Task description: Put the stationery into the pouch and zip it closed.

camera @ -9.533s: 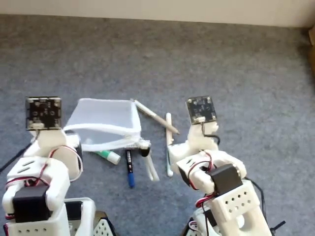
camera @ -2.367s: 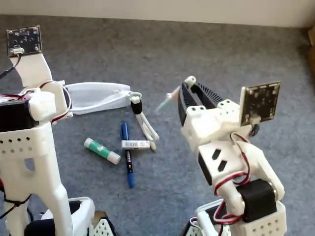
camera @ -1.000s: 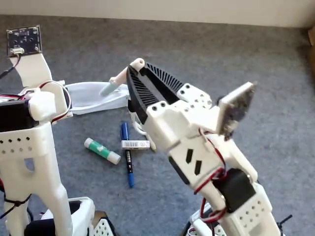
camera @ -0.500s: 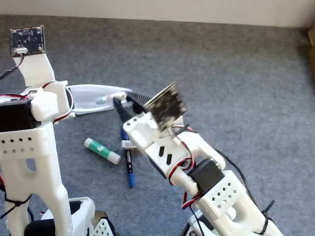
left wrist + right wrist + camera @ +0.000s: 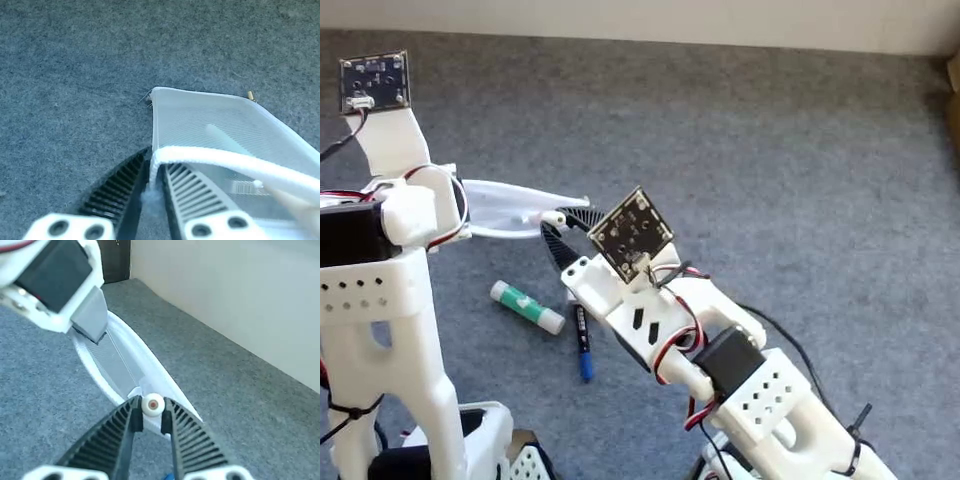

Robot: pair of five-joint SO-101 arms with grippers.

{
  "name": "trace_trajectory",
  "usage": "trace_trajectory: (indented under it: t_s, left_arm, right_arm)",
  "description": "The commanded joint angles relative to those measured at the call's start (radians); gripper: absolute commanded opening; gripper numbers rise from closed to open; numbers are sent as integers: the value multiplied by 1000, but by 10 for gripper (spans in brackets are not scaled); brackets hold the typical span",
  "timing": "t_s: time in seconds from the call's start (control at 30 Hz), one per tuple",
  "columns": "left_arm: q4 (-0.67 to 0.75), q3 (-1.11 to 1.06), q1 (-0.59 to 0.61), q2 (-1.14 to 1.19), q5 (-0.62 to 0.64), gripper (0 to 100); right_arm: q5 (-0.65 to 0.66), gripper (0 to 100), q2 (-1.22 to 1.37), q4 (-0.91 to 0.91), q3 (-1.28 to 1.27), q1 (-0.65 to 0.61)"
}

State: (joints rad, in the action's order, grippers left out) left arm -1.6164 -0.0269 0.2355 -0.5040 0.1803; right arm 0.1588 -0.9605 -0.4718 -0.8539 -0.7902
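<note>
A white mesh pouch (image 5: 515,208) lies left of centre with its mouth held up. My left gripper (image 5: 152,162) is shut on the pouch rim (image 5: 210,156), and a pale pen (image 5: 227,142) shows through the mesh. My right gripper (image 5: 562,230) is at the pouch mouth, shut on a pen whose round white end (image 5: 152,405) sits between the fingers (image 5: 117,437). The pen points into the pouch opening (image 5: 117,365). On the carpet in front lie a green-and-white glue stick (image 5: 526,307) and a blue pen (image 5: 583,348).
Grey carpet covers the whole surface, with open room to the right and at the back. A pale wall (image 5: 720,20) runs along the far edge. The left arm's tall white body (image 5: 380,300) stands at the front left, beside the glue stick.
My right arm has swung left and up with the pen, from beside the pouch to its mouth. The left arm has kept the pouch rim lifted and has moved only a little.
</note>
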Motion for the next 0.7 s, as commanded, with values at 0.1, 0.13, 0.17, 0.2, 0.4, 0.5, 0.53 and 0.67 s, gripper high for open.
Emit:
trace_trajectory:
  t_s: [0.1,0.13,0.17,0.2,0.4,0.5,0.53,0.67]
  left_arm:
    - [5,31,-19,12,6,11]
    - [5,31,-19,13,6,11]
    - [5,31,-19,13,6,11]
    - [5,31,-19,13,6,11]
    - [5,31,-16,13,6,11]
    - [5,31,-13,13,5,11]
    - [5,31,-13,13,5,11]
    - [3,31,-10,7,5,11]
  right_arm:
    - [11,139,-1,27,8,-7]
    - [11,140,-1,27,5,-7]
    - [11,140,-2,27,5,-7]
    - [11,139,-2,27,5,-7]
    - [11,138,-2,25,12,68]
    - [11,138,-2,25,12,142]
    - [11,138,-2,25,10,163]
    - [11,138,-2,24,8,243]
